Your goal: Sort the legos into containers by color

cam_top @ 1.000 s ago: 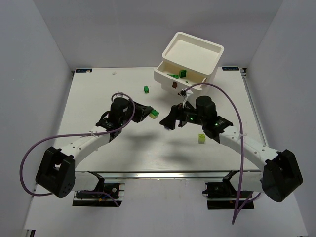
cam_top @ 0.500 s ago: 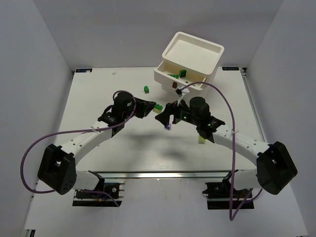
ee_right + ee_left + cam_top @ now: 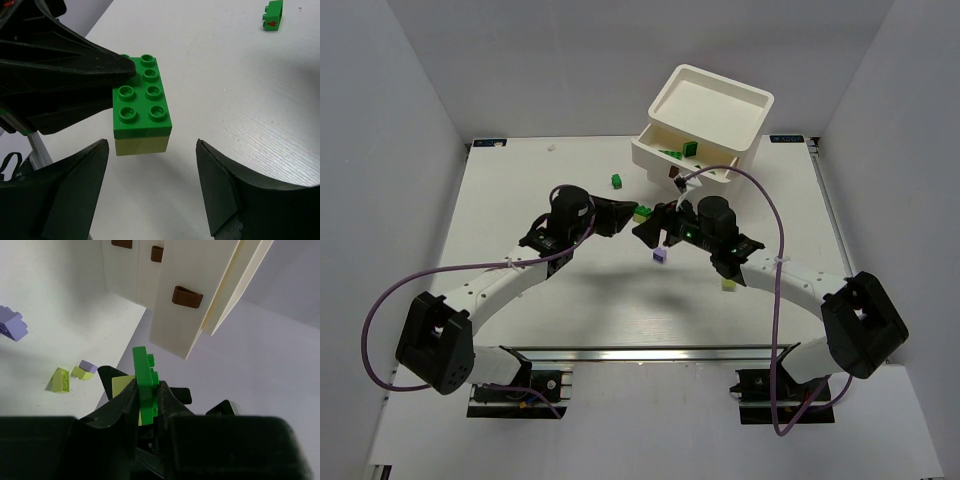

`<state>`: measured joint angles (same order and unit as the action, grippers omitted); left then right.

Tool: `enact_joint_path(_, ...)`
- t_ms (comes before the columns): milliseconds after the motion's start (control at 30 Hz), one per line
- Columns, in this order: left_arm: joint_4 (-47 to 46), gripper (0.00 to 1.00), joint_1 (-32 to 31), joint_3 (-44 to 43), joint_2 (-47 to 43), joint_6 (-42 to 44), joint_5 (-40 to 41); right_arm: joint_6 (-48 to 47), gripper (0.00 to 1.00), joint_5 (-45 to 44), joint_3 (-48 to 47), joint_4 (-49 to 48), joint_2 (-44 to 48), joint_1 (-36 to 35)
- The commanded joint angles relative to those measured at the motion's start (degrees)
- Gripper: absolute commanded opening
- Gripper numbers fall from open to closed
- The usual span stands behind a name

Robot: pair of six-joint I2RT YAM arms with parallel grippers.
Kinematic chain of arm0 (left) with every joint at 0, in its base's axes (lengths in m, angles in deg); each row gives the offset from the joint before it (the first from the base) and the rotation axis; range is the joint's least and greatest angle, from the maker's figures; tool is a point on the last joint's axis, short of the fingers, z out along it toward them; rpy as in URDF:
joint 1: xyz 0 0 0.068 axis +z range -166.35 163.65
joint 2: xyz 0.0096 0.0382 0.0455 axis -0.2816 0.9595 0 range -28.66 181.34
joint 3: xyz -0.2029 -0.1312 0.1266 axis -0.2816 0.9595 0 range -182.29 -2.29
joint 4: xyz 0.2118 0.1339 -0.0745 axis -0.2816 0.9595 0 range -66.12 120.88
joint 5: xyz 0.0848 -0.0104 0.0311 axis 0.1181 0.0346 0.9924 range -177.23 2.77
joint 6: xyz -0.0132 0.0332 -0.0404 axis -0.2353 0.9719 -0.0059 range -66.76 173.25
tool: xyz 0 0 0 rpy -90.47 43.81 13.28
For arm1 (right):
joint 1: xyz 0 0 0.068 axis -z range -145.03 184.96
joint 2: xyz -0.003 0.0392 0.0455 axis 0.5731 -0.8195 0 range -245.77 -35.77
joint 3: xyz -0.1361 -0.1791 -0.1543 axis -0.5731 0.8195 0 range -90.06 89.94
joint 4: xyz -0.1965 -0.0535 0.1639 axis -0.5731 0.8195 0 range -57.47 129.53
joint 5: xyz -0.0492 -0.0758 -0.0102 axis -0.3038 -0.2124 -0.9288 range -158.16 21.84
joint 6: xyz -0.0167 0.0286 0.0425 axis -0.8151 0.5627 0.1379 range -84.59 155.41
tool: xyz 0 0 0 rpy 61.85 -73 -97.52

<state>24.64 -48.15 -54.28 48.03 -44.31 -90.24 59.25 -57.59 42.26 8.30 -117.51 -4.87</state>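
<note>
My left gripper [image 3: 623, 214] is shut on a dark green lego [image 3: 145, 382] stacked on a lime lego [image 3: 121, 386], held above the table. In the right wrist view the stacked pair [image 3: 142, 102] hangs just ahead of my right gripper [image 3: 151, 165], which is open and empty, its fingers either side of the pair without touching it. From above, my right gripper [image 3: 653, 229] faces the left one. The white drawer unit [image 3: 712, 100] stands at the back, its top drawer [image 3: 665, 158] open with several green legos inside. Brown handles [image 3: 187, 296] show on the drawers.
A pale purple lego [image 3: 660, 256] lies on the table below the grippers. A lime lego [image 3: 728, 284] lies by the right forearm. A green lego [image 3: 616, 181] lies left of the drawers. Small lime and purple legos [image 3: 61, 380] show in the left wrist view.
My left gripper moved up and right with the green-lime pair. My right gripper moved left and forward to face it. The purple lego now lies in plain view on the table.
</note>
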Motion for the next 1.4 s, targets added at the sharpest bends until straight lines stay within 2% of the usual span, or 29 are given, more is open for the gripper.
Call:
enact_joint_path(0, -2.7, 0.0, -0.3, 0.5, -2.4, -1.4, 1.2, 1.5, 0.75, -2.2, -1.8, -5.4, 1.1, -0.1)
enact_joint_path(767, -5.1, 0.0, -0.3, 1.6, -2.3, -3.3, 1.3, 3.1, 0.57, 0.1, -0.6, -11.6, 1.4, 0.9)
enact_joint_path(933, -5.8, 0.0, -0.3, 1.9, -2.2, -3.6, 1.0, 3.1, 0.47, 0.9, -0.2, -12.8, 1.2, 0.9)
enact_joint_path(1033, -6.3, 0.0, -0.3, 2.0, -2.4, -3.8, 1.0, 3.3, 0.37, 1.6, 0.4, -14.1, 1.2, 1.1)
enact_joint_path(1167, -7.7, 0.0, -0.3, 2.2, -2.4, -4.1, 0.9, 3.5, 0.12, 2.4, 0.7, -14.4, 1.1, 1.3)
enact_joint_path(1233, -8.5, 0.0, -0.3, 2.3, -2.3, -4.2, 0.7, 3.6, 0.06, 2.7, 1.0, -14.7, 1.1, 1.4)
enact_joint_path(1267, -8.7, 0.0, -0.3, 2.3, -2.2, -4.4, 0.5, 3.5, 0.0, 2.7, 1.2, -14.7, 1.1, 1.4)
enact_joint_path(1367, -10.0, 0.0, -0.3, 2.5, -2.2, -4.7, 0.6, 3.5, 0.0, 4.5, 1.4, -14.7, 1.1, 1.6)
